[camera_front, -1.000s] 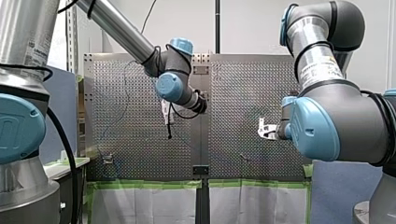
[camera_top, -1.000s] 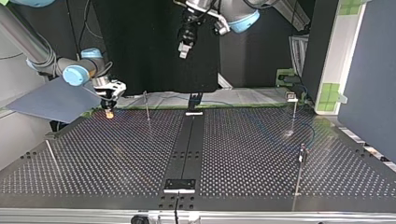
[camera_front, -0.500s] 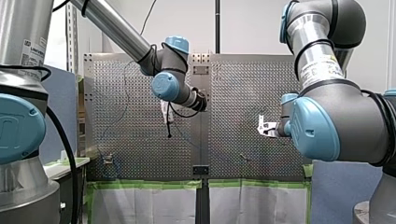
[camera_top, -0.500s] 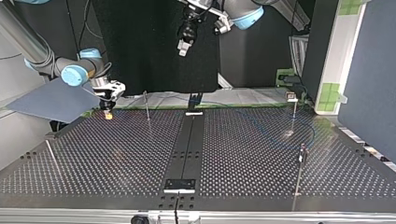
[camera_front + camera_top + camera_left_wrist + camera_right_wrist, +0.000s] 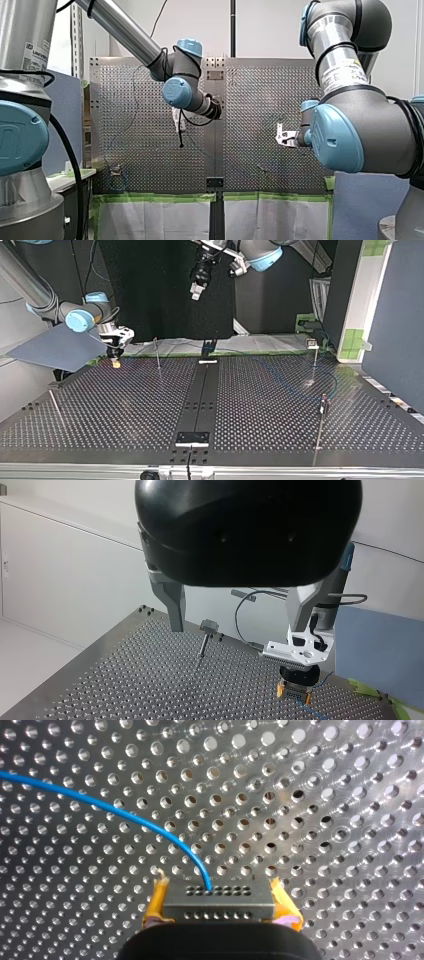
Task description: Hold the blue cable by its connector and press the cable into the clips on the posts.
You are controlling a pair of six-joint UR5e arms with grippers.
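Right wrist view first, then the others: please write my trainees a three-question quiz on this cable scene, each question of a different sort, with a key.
1. What sits between the yellow pads of my right claw?
A) the grey rectangular connector at the end of the thin blue cable
B) a metal post
C) nothing
2. True or false: my left claw grips the thin blue cable.
3. In the top view, which claw is lower, close to the perforated metal table?
Key: 1 A. 2 False: my left claw is open and empty. 3 My right claw.
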